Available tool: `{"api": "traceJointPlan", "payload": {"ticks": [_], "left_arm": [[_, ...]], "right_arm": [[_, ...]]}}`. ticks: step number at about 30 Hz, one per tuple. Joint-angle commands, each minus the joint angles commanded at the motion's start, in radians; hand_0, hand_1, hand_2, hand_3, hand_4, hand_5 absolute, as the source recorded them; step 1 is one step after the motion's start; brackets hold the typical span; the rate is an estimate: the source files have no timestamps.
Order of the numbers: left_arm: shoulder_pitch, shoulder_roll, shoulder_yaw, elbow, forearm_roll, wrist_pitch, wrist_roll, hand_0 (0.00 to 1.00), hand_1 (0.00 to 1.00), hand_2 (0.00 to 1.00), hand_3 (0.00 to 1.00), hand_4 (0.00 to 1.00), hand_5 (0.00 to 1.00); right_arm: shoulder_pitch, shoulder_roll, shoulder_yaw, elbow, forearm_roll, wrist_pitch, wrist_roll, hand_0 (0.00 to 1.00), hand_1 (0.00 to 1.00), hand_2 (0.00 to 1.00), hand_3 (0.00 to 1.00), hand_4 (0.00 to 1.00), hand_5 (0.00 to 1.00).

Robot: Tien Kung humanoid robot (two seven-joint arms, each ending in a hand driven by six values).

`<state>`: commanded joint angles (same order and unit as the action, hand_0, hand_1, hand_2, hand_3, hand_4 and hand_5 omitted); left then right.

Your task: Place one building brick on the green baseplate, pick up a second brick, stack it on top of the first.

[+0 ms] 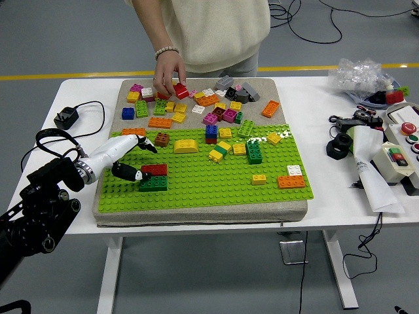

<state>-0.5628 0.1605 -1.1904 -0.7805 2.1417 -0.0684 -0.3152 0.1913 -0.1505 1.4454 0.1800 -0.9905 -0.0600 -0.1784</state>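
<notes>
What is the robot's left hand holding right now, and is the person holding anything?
The left hand holds nothing; its fingers are spread beside the red brick stacked on the green brick. The person's hand pinches another red brick from above.

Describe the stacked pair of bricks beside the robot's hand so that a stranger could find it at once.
Start at the large green studded baseplate covering the near half of the grey mat, and go to its near left area. There a flat red rectangular brick sits on top of a dark green rectangular brick, right beside the robot's white left hand. No other bricks stand in that corner.
</notes>
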Motion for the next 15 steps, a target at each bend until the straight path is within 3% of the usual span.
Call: {"api": "traceJointPlan", "payload": {"ticks": [6,14,15], "left_arm": [[-0.016,-0.001,0.004,0.017,-0.005,0.020,-0.002,0.870,0.748,0.624,0.589,0.846,0.159],[-0.024,0.015,0.018,0.011,-0.035,-0.052,0.007,0.880,0.752,0.606,0.570,0.844,0.185],[-0.024,0.015,0.020,0.012,-0.038,-0.062,0.008,0.930,0.808,0.698,0.593,0.902,0.412]], "right_arm": [[0.002,-0.001,-0.001,0.000,0.002,-0.001,0.001,0.786,0.731,0.777,0.703,0.914,0.640],[0.001,-0.002,0.001,0.000,0.000,0.000,-0.001,0.786,0.727,0.777,0.702,0.915,0.641],[0.001,-0.003,0.001,0.000,0.000,0.000,0.000,0.786,0.727,0.777,0.699,0.916,0.642]]}}
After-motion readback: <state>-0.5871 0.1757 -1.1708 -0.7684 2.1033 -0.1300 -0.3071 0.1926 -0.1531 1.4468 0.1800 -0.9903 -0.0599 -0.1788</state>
